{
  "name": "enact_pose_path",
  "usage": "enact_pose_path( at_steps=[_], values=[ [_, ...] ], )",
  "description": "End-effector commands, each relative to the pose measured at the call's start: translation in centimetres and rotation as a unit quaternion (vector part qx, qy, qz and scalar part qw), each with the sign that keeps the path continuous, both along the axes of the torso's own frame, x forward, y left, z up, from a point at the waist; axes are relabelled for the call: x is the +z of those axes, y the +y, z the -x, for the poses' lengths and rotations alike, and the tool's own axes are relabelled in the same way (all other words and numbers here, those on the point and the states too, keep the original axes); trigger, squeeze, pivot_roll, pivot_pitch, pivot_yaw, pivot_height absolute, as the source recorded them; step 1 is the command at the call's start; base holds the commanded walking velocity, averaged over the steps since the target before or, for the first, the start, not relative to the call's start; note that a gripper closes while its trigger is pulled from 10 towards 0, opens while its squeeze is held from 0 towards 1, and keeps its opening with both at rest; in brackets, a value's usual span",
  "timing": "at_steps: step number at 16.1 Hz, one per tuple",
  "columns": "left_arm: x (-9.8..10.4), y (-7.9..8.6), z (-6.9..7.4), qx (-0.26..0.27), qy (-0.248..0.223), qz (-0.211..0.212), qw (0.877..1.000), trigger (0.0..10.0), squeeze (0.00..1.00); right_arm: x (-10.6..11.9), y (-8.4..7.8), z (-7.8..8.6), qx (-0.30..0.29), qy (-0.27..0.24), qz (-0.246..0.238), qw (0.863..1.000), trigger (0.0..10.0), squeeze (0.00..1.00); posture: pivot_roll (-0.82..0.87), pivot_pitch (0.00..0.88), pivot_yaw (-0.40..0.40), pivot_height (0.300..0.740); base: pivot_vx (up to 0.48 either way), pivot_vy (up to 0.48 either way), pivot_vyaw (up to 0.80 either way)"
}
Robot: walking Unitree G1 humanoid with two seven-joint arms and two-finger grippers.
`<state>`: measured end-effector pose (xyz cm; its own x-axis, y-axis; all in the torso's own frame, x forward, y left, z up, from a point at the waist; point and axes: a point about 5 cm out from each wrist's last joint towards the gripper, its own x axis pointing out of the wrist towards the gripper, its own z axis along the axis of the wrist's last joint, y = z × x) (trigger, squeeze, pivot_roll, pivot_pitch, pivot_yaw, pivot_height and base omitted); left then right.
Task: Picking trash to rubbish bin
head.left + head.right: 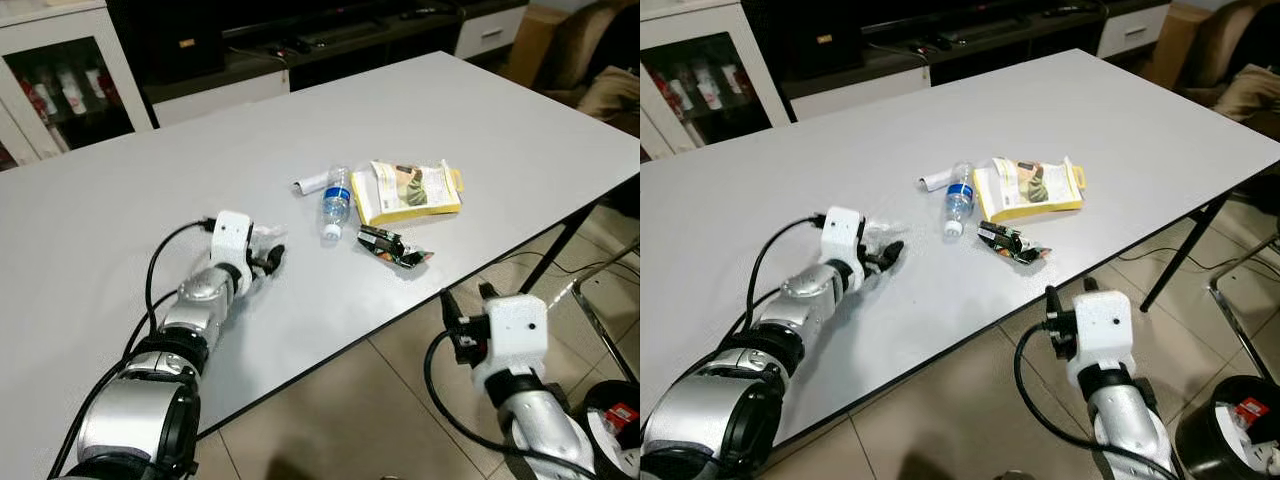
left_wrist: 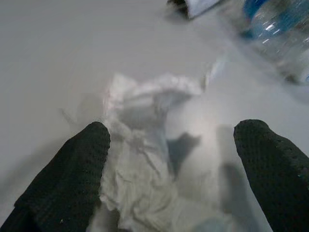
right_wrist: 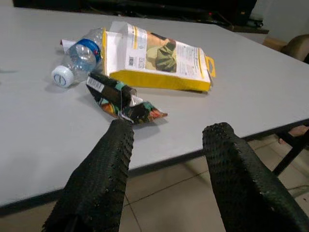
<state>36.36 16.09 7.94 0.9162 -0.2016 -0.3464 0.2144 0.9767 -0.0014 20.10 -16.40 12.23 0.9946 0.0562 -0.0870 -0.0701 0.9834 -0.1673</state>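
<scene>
A crumpled white tissue (image 2: 145, 164) lies on the grey table (image 1: 120, 220) between the fingers of my left gripper (image 1: 270, 262). That gripper is open, one finger on each side of the tissue (image 1: 264, 237). Further right lie a small plastic bottle (image 1: 336, 203), a rolled white paper (image 1: 310, 184), a yellow package (image 1: 408, 190) and a dark crumpled wrapper (image 1: 392, 247). My right gripper (image 1: 466, 303) hangs open just beyond the table's front edge, pointing towards the wrapper (image 3: 123, 99) with nothing between its fingers.
A black rubbish bin (image 1: 1230, 435) with trash inside stands on the tiled floor at the lower right. A black table leg (image 1: 555, 250) and a metal chair frame (image 1: 605, 300) are on the right. Cabinets (image 1: 60, 80) line the far wall.
</scene>
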Motion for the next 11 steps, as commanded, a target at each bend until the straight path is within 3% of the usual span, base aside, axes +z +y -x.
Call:
enact_pose_path(
  at_steps=[1,6,7,11],
  values=[
    [0.0,0.3,-0.1,0.018,0.003,0.002,1.0,10.0,0.0,0.4,0.1,0.1,0.005,-0.001,0.005,1.0,10.0,0.0,-0.23,0.053,0.04,0.74,0.0,0.0,0.0],
    [-0.2,0.7,0.0,0.031,0.007,0.003,0.999,10.0,0.0,0.2,1.2,0.5,0.06,0.026,-0.015,0.998,10.0,0.0,-0.23,0.049,0.039,0.74,0.0,0.0,0.0],
    [-0.1,0.7,-0.1,0.03,0.008,0.003,1.0,0.0,0.0,-0.1,1.8,0.8,0.092,0.047,-0.028,0.994,10.0,0.0,-0.23,0.048,0.039,0.74,0.0,0.0,0.0],
    [-0.3,0.6,0.0,0.014,0.013,0.003,1.0,0.0,0.0,-1.4,3.6,2.2,0.195,0.13,-0.074,0.969,10.0,0.0,-0.22,0.042,0.036,0.74,0.0,0.0,0.0]
  ],
)
